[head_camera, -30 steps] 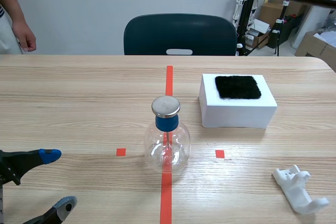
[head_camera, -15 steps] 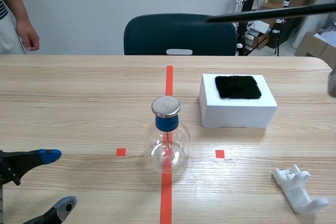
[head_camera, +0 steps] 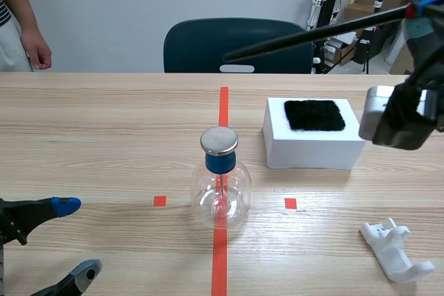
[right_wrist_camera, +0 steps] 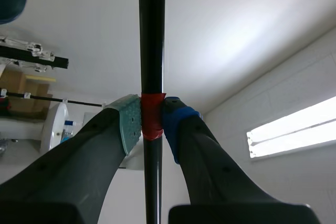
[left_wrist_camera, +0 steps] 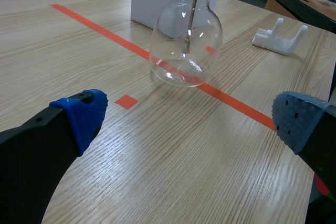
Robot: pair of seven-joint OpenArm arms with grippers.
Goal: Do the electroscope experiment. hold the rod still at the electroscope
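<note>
Pale wooden counter [head_camera: 104, 123] carries the electroscope [head_camera: 220, 185] upright on the red centre line, its metal cap [head_camera: 219, 141] uppermost where a rod can come at it from above. My right claw [right_wrist_camera: 152, 121] is clenched on the black rod [head_camera: 312, 32] at its red-taped end, I judge to leave the long free length for reaching. The rod runs almost level from high at my right, tip pointing left, above and well apart from the cap, while my left claw [left_wrist_camera: 191, 119] rests released, low on the counter.
</note>
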